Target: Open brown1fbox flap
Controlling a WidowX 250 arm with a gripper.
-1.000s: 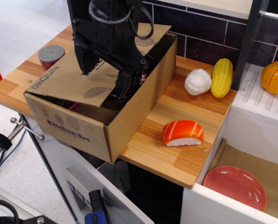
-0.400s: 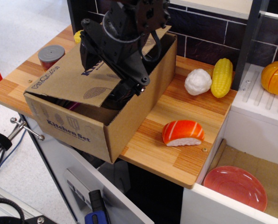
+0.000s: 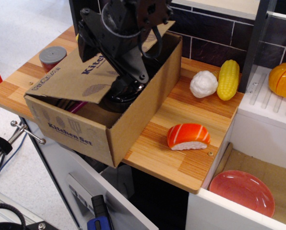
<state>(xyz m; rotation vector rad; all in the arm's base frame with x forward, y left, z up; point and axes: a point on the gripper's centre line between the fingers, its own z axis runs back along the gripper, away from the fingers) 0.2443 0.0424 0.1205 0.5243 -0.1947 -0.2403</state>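
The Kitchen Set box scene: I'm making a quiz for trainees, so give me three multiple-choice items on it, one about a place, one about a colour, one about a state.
1. Where does the salmon sushi lie?
A. inside the carton
B. on the wooden counter, right of the carton
C. on the red plate

2. What colour is the lettering on the brown1fbox?
A. dark blue
B. green
C. white

3. How does the flap stand?
A. torn off
B. folded flat and shut
C. partly raised, sloping over the opening

Answers:
1 B: the sushi rests on bare wood beside the carton's right wall.
2 A: "Kitchen Set" on the side is dark blue.
3 C: the inside shows under the flap's free edge, with the gripper reaching in beneath it.
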